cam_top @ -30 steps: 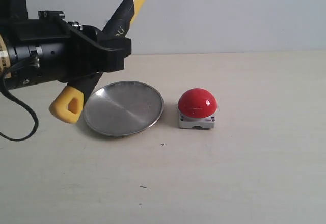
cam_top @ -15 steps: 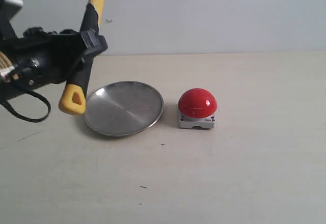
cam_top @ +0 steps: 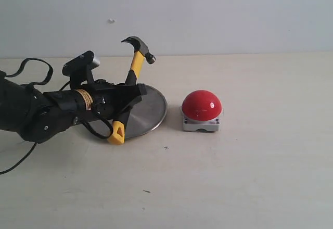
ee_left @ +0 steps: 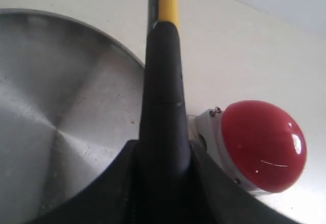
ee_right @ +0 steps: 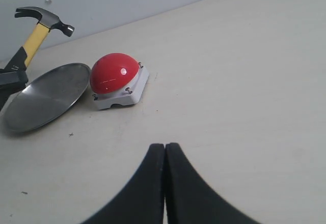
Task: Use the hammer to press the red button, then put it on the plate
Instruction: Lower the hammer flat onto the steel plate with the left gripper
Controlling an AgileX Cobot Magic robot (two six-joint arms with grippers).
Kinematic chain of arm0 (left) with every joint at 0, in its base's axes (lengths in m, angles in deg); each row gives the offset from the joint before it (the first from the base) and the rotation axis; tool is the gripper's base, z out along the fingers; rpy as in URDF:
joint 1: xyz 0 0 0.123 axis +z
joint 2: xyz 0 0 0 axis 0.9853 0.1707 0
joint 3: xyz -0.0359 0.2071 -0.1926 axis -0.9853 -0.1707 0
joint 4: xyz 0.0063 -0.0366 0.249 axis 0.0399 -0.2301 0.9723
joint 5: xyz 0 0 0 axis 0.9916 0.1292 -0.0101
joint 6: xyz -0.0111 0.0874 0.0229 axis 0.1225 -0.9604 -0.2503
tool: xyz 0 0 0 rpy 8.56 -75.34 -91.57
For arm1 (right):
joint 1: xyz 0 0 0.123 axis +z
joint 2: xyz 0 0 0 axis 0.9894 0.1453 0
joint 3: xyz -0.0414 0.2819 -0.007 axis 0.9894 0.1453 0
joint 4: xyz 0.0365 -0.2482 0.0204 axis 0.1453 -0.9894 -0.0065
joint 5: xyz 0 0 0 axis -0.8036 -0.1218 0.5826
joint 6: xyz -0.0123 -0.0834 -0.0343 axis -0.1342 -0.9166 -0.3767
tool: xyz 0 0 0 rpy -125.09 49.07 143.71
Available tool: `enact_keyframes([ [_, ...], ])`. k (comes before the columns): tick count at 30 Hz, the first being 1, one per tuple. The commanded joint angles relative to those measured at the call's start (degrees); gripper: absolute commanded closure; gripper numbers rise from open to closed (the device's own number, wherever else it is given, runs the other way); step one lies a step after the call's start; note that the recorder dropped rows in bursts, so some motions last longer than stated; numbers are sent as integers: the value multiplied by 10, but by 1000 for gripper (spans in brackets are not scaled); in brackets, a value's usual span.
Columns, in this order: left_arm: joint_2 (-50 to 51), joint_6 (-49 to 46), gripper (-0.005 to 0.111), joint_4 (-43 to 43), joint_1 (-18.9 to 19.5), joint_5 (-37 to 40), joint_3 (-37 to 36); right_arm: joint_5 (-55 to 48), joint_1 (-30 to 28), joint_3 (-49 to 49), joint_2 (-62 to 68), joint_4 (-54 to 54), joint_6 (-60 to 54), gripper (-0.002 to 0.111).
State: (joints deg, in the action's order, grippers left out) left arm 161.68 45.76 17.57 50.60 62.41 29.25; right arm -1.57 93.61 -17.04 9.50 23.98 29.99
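Bench (cam_top: 250, 177): plate (cam_top: 152, 109) lies near the red button (cam_top: 201, 105), my left claw (cam_top: 130, 94) clamps the hammer (cam_top: 136, 65) by its black grip, head-up over the plate's rim; my right claw (ee_right: 164, 155) pressed closed, well apart.

Lab-like bare tabletop (cam_top: 234, 187), blank wall (cam_top: 234, 15)

- One claw hammer (cam_top: 136, 64)
- One red button (cam_top: 201, 105)
- One round metal plate (cam_top: 152, 109)
- Two black grippers: the left gripper (cam_top: 126, 96) and the right gripper (ee_right: 164, 146)
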Motion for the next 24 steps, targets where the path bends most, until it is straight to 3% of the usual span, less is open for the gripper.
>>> enact_keyframes([
  [1, 22, -3, 107, -4, -1, -48, 21, 6, 0, 3, -3, 2, -1, 108],
  [19, 65, 11, 107, -4, 11, -29, 25, 6, 0, 3, -3, 2, 0, 108],
  [24, 74, 13, 107, 34, 11, -14, 42, 6, 0, 3, -3, 2, 0, 108],
])
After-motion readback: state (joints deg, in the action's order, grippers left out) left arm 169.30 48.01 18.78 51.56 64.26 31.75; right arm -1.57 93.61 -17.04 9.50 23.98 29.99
